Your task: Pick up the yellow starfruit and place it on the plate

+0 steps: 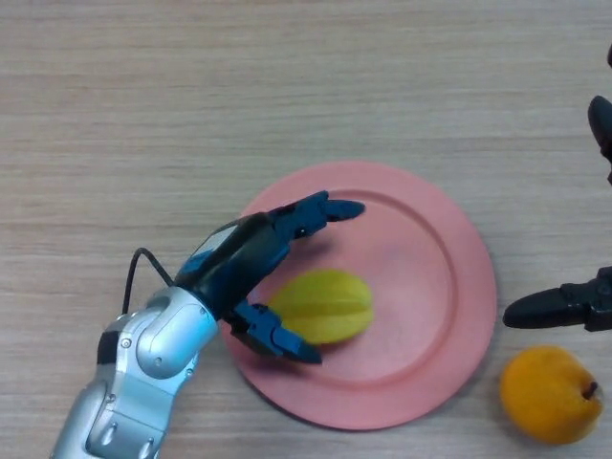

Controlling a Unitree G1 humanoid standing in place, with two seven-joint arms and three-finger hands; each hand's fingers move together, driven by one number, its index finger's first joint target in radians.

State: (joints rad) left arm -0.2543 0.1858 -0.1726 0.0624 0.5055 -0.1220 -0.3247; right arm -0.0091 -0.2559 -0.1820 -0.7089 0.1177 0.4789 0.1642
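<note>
The yellow starfruit (327, 305) lies on the pink plate (430, 258), in the plate's near left part. My left hand (247, 260) is over the plate's left rim, right beside the starfruit. Its fingers (320, 209) stretch out straight above the fruit and its thumb (279, 338) reaches below it, so the fruit sits in the open gap between them. The hand is open and not closed on the fruit. My right hand (559, 308) shows at the right edge, just off the plate's right rim, with a straight finger pointing left.
An orange fruit (552, 394) sits on the wooden table (191, 115) at the near right, just below my right hand and next to the plate's rim. A dark part of the robot (602, 129) shows at the right edge.
</note>
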